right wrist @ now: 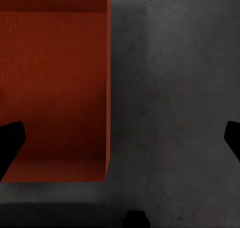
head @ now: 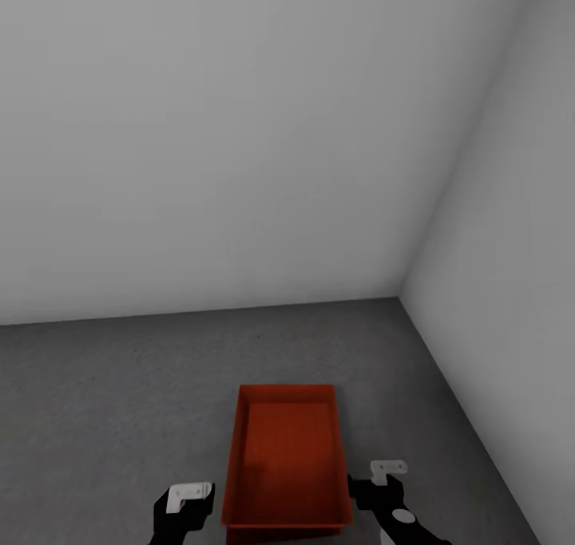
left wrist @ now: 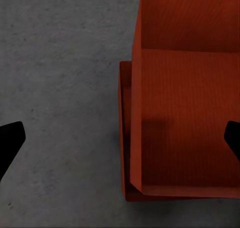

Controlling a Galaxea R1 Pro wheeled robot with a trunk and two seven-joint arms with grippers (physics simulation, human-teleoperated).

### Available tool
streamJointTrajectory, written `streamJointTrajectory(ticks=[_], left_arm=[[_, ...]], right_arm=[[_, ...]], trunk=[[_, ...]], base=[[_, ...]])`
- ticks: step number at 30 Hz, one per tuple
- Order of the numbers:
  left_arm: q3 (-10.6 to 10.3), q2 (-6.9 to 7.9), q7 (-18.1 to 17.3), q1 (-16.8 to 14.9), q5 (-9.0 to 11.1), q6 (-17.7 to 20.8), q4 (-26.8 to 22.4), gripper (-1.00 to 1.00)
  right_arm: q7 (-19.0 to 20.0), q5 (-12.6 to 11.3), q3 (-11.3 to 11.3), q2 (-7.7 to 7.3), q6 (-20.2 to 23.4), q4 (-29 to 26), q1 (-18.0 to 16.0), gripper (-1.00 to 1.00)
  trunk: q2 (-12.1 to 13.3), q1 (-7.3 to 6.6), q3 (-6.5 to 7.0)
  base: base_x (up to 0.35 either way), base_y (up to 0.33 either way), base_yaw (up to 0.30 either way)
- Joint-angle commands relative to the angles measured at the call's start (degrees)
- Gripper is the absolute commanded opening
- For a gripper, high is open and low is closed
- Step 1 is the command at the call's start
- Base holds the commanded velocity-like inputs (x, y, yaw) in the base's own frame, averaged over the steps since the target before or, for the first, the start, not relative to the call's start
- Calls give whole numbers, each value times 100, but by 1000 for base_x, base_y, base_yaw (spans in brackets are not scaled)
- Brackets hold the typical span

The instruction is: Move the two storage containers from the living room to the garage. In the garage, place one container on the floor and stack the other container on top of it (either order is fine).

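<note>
An orange-red storage container (head: 286, 465) rests on the dark grey garage floor (head: 120, 401) in front of me. In the left wrist view this upper container (left wrist: 185, 123) sits on a second matching container, whose rim (left wrist: 125, 128) sticks out along one side and one end. My left gripper (head: 190, 493) hovers open beside the stack's left wall, its fingertips (left wrist: 7, 143) wide apart and holding nothing. On the other side my right gripper (head: 389, 469) is open too, one fingertip (right wrist: 9, 143) over the container (right wrist: 55, 88) and the other over bare concrete.
A plain pale grey back wall (head: 239, 130) meets the right wall (head: 511, 250) in a corner just beyond the stack. Rough concrete stretches away to the left of the containers.
</note>
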Motion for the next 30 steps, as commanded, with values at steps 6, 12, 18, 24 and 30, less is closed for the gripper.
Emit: streamJointTrajectory(ticks=[6, 12, 18, 24, 30], left_arm=[[20, -1, -5, -4, 2, -17, 4, 100], [20, -1, -5, -4, 2, -17, 4, 100], [20, -4, -5, -4, 2, -17, 4, 100], [20, -1, -5, -4, 2, -17, 4, 100], [20, -3, -5, -4, 2, -17, 4, 100]], right_arm=[[-29, 5, 20, 1, -16, 6, -4, 100], [-29, 5, 16, 1, -16, 6, -4, 100], [-29, 5, 14, 1, -12, 6, -4, 100], [-29, 5, 14, 1, -14, 6, -4, 100], [-29, 5, 14, 1, -9, 6, -4, 100]], trunk=[[-9, 3, 47], [-9, 3, 76], [-9, 3, 83], [-9, 3, 84], [-9, 3, 85]], base=[[0, 0, 0], [0, 0, 0], [0, 0, 0], [0, 0, 0], [0, 0, 0]])
